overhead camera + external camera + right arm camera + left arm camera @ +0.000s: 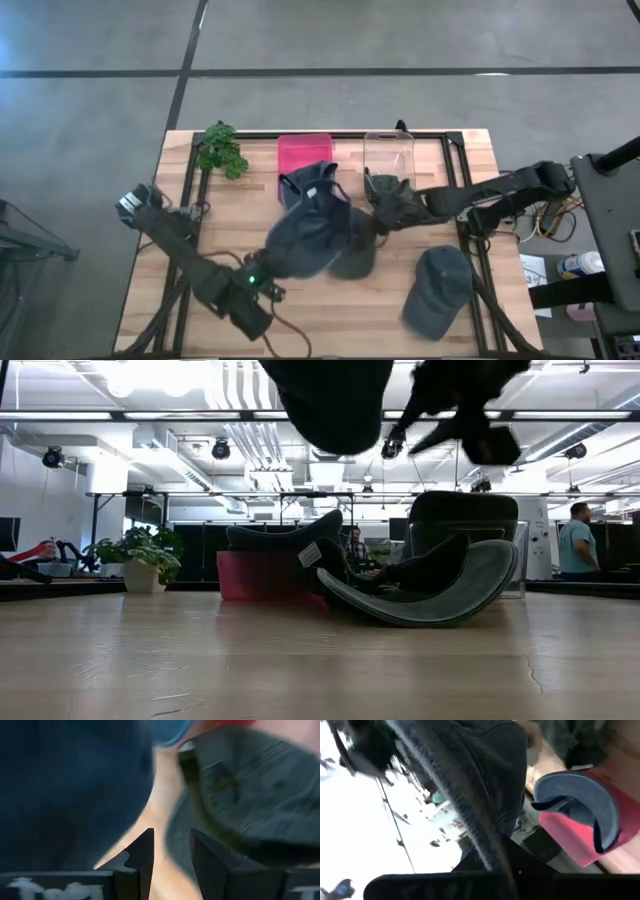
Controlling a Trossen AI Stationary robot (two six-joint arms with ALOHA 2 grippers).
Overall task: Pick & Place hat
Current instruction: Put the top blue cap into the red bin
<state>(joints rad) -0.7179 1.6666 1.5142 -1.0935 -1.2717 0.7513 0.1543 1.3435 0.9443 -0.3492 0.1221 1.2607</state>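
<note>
Above the table's middle, my left gripper [272,262] holds a navy cap [305,240] aloft.
My right gripper [383,212], fingers narrowly parted, hovers beside an olive cap [357,255]; a grey cap [440,288] lies well apart; a pink bin [303,152] stands behind.

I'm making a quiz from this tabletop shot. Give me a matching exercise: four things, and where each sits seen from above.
Things:
1 plant
2 red bin
3 clear bin
4 grey cap

Places:
a far edge, right of the red one
b near right corner
c far left corner
d far edge, middle

Pairs: 1-c, 2-d, 3-a, 4-b
</note>
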